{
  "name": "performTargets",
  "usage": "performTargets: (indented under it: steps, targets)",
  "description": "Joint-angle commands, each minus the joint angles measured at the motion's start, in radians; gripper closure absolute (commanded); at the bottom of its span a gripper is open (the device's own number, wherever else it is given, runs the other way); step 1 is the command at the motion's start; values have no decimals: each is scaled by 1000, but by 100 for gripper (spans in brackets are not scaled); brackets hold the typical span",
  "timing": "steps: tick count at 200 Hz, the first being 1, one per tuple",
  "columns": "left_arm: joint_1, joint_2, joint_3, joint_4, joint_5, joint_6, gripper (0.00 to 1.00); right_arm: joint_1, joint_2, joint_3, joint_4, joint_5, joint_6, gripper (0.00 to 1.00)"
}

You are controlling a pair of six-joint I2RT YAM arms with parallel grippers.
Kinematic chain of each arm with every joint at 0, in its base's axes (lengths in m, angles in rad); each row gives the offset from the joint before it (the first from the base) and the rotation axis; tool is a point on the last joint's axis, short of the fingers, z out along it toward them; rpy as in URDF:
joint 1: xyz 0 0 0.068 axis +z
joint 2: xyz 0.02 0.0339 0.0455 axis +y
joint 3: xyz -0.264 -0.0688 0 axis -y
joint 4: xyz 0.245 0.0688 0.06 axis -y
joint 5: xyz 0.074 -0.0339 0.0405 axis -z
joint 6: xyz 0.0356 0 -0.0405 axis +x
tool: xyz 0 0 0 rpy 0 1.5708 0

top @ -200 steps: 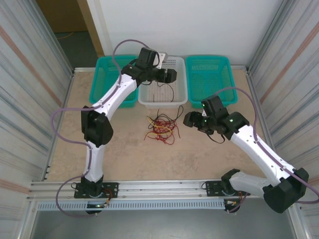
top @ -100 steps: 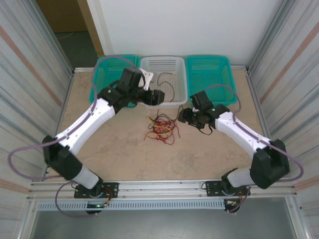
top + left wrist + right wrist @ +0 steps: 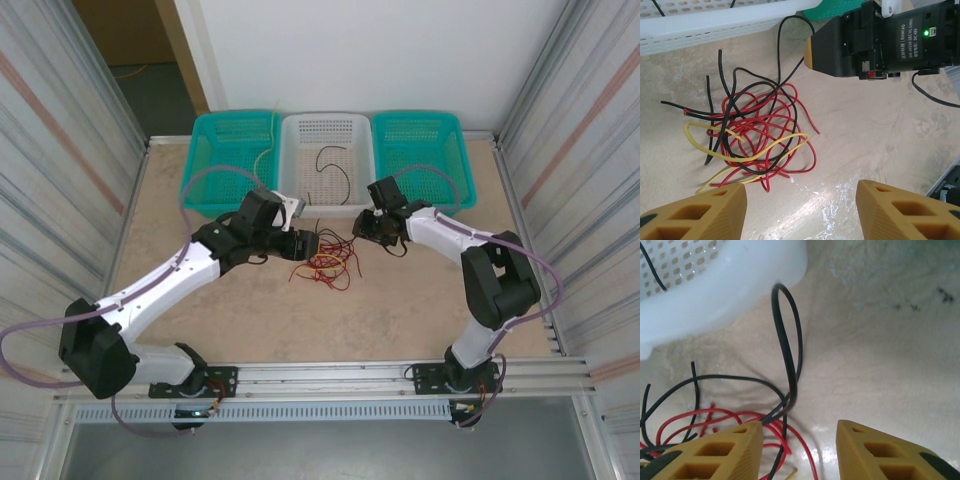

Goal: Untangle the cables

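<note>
The cables [image 3: 325, 262] lie in a loose tangle of red, black and yellow wires [image 3: 755, 135] on the table in front of the white basket [image 3: 300, 200]. My left gripper [image 3: 310, 243] sits at the tangle's left edge. It is open [image 3: 802, 210], with bare table between its fingers. My right gripper [image 3: 365, 228] is at the tangle's upper right, also open [image 3: 800, 450]. A black cable loop [image 3: 787, 355] and red strands [image 3: 715, 415] run close to its left finger [image 3: 715, 455]. Two black cables lie inside the white basket.
Teal baskets stand to the left [image 3: 205, 165] and right [image 3: 420, 150] of the white one. A thin pale wire [image 3: 268, 150] drapes in the left teal basket. Metal walls close in both sides. The right gripper's black body [image 3: 880, 40] is near the left wrist camera.
My left arm left the white basket, where a black cable now lies, and came down to the tangle. The right gripper moved left to the tangle. Both pairs of jaws have narrowed.
</note>
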Motion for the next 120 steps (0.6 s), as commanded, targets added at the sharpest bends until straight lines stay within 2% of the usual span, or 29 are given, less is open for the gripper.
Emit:
performTargets:
  steps: [1,25,62,88,120]
  targets:
    - [-8,-24,-19,40,5,-43,41,-2,37,32,40,50,-31,64]
    - [-12,-37,-30,41,1,-48,41,-4,60,15,83,66,-28,70]
    - [-12,-56,-32,30,-17,-36,41,2,69,-13,136,63,-33,88]
    - [-12,-44,-23,30,-23,-22,40,26,22,-34,120,88,-50,100]
    - [-12,22,1,36,-20,-2,38,106,-108,-66,31,171,-88,100]
